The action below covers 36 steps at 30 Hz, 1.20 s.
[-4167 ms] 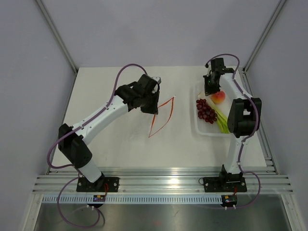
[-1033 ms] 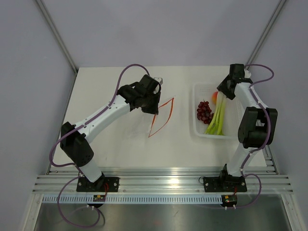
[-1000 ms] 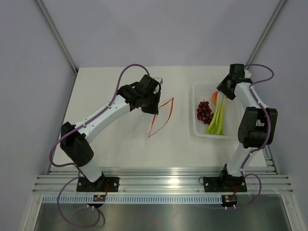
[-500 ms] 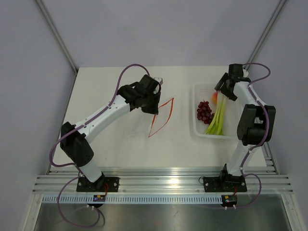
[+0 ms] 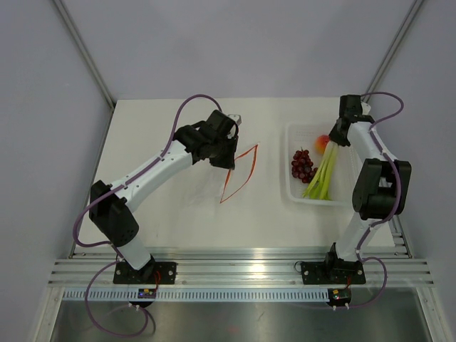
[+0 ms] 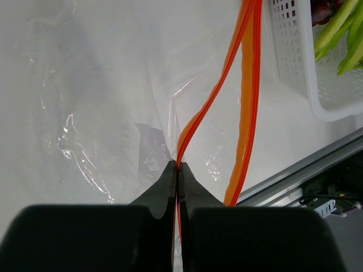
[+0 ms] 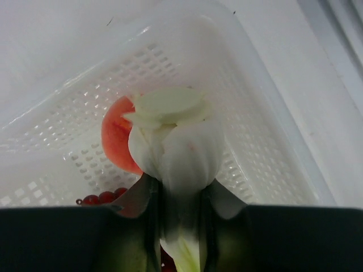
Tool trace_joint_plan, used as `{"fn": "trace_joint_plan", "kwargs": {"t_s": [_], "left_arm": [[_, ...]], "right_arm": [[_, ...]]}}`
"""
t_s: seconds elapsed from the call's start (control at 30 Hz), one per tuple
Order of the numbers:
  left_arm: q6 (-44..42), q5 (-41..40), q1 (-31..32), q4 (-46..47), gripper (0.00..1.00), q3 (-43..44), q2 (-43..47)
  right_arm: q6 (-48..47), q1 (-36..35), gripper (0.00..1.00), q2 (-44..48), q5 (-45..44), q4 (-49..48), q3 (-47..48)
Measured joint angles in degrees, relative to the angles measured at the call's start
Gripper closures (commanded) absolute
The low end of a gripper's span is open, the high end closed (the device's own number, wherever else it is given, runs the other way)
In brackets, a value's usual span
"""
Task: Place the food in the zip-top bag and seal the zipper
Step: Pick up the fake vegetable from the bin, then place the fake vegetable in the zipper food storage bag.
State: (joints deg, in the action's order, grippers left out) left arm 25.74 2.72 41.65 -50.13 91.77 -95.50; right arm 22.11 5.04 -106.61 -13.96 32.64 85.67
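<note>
1. Your right gripper (image 7: 180,195) is clamped on the vegetable stalks (image 7: 182,148) at their white base, in the tray (image 7: 272,127).
2. Your left gripper (image 6: 177,170) pinches the zipper (image 6: 249,85) of the zip-top bag (image 6: 85,102), mid-table.
3. One grape bunch (image 5: 303,165) and one peach (image 7: 116,136) lie in that tray.
4. Your right arm (image 5: 372,178) reaches the tray's far end; your left arm (image 5: 153,171) stretches diagonally.

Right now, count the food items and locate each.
3, all in the tray: grapes at its left, peach at the far end, stalks down the middle, base held by the right gripper.

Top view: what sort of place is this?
Probably a robot lab test cell: left arm and right arm bolted to a metal rail, white table between plain panels.
</note>
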Motion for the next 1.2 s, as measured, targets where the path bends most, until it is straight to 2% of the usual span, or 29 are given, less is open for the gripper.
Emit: {"fn": "trace_joint_plan", "kwargs": {"t_s": [0.17, 0.5, 0.67, 0.8, 1.07, 1.2], "left_arm": [[0.83, 0.11, 0.09, -0.37, 1.0, 1.49, 0.0], [7.98, 2.27, 0.42, -0.55, 1.0, 5.42, -2.34], [12.15, 3.15, 0.48, 0.5, 1.0, 5.42, -4.33], [13.92, 3.1, 0.48, 0.44, 1.0, 6.12, -5.22], [16.31, 2.45, 0.48, 0.28, 1.0, 11.72, -6.75], [17.44, 1.81, 0.48, 0.37, 1.0, 12.15, -7.52]], "right_arm": [[0.5, 0.0, 1.0, 8.96, -2.32, 1.77, -1.38], [4.74, 0.0, 1.0, 23.28, -6.38, 9.25, 2.4], [7.48, 0.0, 1.0, 25.38, -5.73, 14.47, 9.73], [10.16, -0.44, 1.0, 25.42, -1.73, 16.98, 18.34], [17.44, -12.85, 1.0, 26.86, 0.28, 17.03, 20.35], [21.51, -16.55, 1.0, 26.14, 0.42, 16.74, 21.05]]}}
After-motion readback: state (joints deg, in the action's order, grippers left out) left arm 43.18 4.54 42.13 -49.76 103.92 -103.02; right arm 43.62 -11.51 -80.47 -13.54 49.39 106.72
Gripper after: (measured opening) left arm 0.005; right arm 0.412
